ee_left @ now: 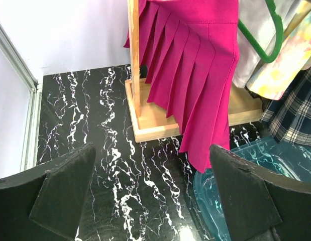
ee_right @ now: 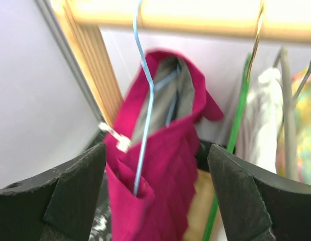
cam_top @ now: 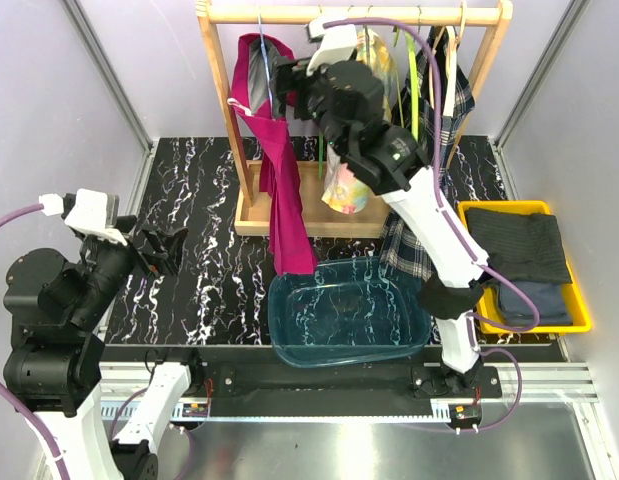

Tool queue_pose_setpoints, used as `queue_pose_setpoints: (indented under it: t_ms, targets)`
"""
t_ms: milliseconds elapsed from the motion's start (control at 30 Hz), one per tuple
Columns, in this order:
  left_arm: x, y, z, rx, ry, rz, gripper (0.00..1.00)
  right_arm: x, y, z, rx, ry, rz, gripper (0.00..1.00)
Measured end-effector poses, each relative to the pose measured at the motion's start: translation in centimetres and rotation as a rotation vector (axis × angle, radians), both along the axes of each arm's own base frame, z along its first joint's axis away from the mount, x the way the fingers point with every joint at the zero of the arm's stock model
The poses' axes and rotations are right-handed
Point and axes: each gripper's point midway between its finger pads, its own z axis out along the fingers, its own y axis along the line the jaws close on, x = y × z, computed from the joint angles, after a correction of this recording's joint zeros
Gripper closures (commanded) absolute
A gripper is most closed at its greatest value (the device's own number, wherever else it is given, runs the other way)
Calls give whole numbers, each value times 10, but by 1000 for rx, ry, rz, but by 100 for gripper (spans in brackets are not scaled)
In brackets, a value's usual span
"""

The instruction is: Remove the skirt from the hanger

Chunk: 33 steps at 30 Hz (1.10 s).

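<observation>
Hanging on the blue hanger at the left end of the wooden rack, the pink skirt reaches down near the blue tub. We see our right pincer spread wide just before it, holding nothing; a green hanger and a white garment hang close beside the skirt. Our left pincer is wide too, high over the table, well apart.

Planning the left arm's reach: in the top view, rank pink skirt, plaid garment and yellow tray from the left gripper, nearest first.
From the left gripper:
1. pink skirt, hanging centre-left.
2. plaid garment, hanging right of centre.
3. yellow tray, far right.
</observation>
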Motion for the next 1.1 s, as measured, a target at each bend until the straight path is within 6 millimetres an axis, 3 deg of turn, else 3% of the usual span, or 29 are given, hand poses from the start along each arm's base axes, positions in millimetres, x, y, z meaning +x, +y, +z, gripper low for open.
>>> queue_pose_setpoints:
  t_ms: [133,267,367,567,700,800,900,967,1033,1100]
  targets:
    - [2,0,-6,7,7,-1,1,-2,1,23,85,-34,70,14]
    - [5,0,-15,7,24,-1,1,-2,14,23,126,-26,135,15]
    - [7,0,-23,11,37,-1,1,6,27,8,122,1,161,16]
    - [11,1,-28,30,37,-4,1,33,57,-44,75,76,178,19]
    - [17,0,-21,27,2,-8,1,33,68,-63,64,126,214,10]
    - [32,-3,1,-16,-47,-9,1,17,69,-52,96,138,276,6]
    - [66,-8,41,-83,-90,-15,1,-10,57,-28,136,131,343,6]
    - [102,-16,69,-115,-125,-32,1,-36,39,0,179,103,384,6]
    - [133,-32,83,-130,-131,-64,1,-67,15,35,237,46,425,6]
    - [167,-61,88,-135,-125,-110,1,-103,-15,66,297,-14,462,5]
